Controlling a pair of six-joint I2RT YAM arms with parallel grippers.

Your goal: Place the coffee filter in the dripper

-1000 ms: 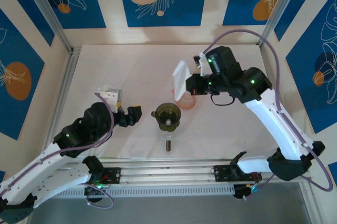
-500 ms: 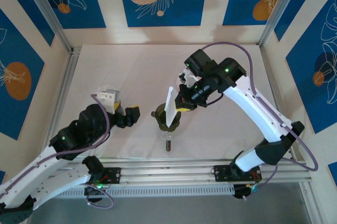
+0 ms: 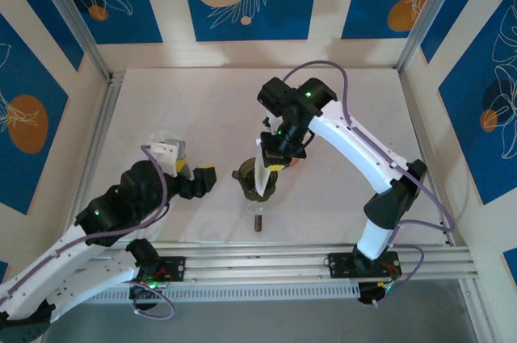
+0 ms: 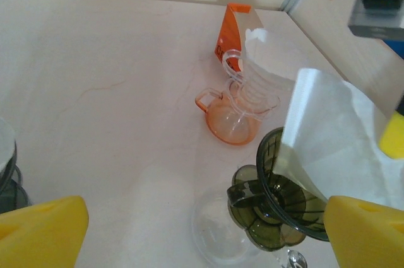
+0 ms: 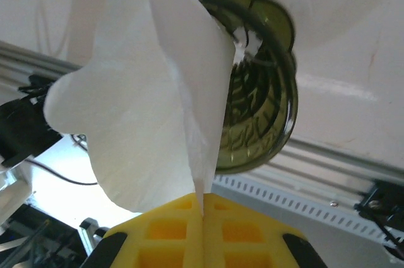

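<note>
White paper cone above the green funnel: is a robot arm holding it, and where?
Yes. The right gripper pinches the coffee filter by one edge, its far end at the dripper. The left gripper is open, holding nothing.

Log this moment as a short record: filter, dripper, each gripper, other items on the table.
coffee filter: white paper, pinched at one edge, lower part dipping into the green dripper, not seated
green dripper: upright, mid-table
right gripper: shut on the coffee filter, above the green dripper
left gripper: open, empty, left of the green dripper
other items: clear dripper holding a stack of filters, standing on an orange one; orange box behind it
task status: filter not yet released
</note>
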